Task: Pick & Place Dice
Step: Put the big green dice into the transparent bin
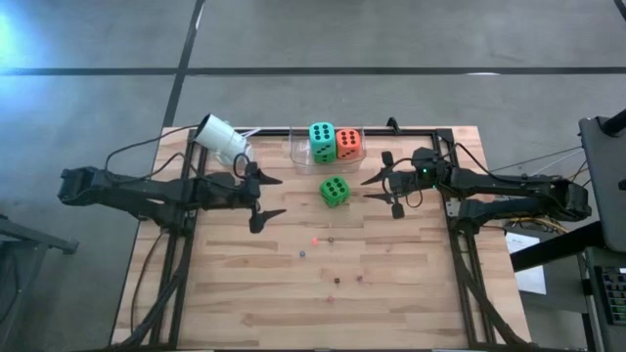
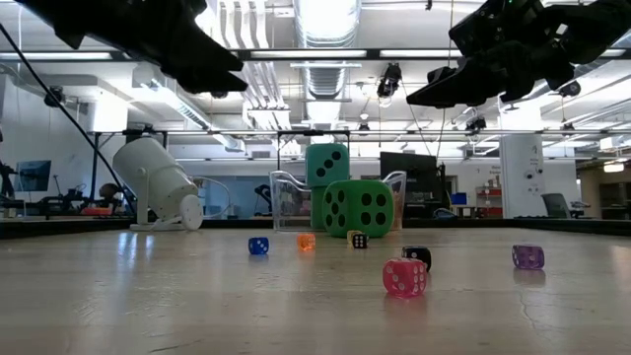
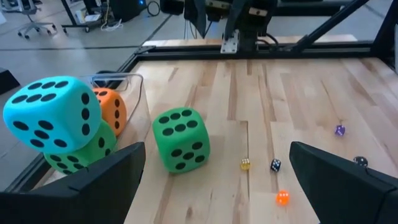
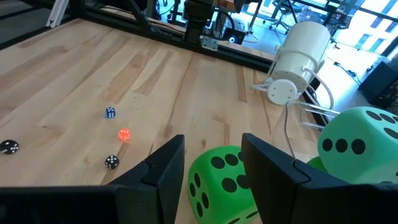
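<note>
A green die sits alone on the wooden table, between my two grippers. In the clear tray at the far edge, a teal die rests on top of a second green die, with an orange-red die beside them. Several tiny dice, among them a pink one, lie scattered toward the near side. My left gripper hangs wide open to the left of the lone green die, above the table. My right gripper hangs to its right, fingers partly apart and holding nothing.
A white cup lies on its side at the far left, its mouth away from the tray. A black frame runs along the table's far edge and down both sides. Bare wood spreads around the tiny dice toward the near edge.
</note>
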